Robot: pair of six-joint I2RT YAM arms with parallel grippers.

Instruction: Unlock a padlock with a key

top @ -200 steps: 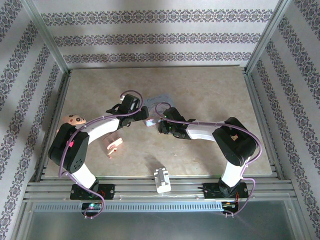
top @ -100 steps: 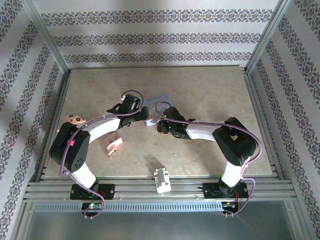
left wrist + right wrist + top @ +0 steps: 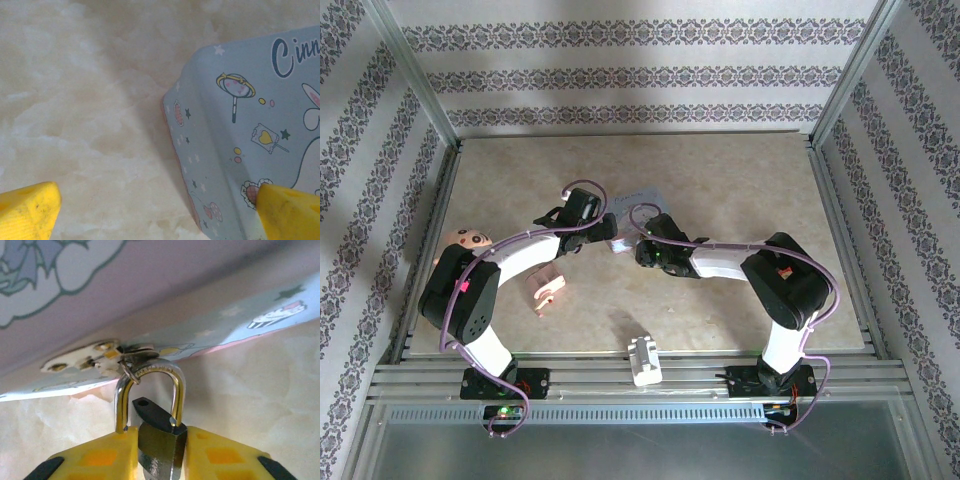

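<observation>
Top view: the left gripper point(image 3: 606, 238) is at the left side and the right gripper point(image 3: 639, 248) at the near edge of the lilac tin point(image 3: 642, 197).

Left wrist view: the left gripper's jaws are spread wide, with the tin's corner beside one yellow finger point(image 3: 287, 212).

Right wrist view: the right gripper clamps the dark padlock point(image 3: 157, 440). Its shackle point(image 3: 150, 370) hangs through the tin's hasp point(image 3: 82, 360). One shackle leg sits outside the body, leaving its socket bare (so it is probably already unlocked). Unhooking it remains.

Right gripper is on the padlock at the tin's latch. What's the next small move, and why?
Probably ease the padlock off the latch of the lilac tin. The right gripper clamps its body; the hole on top looks empty and one shackle leg sits beside it, so it seems already unlocked. The left gripper is open at the tin's corner.
</observation>
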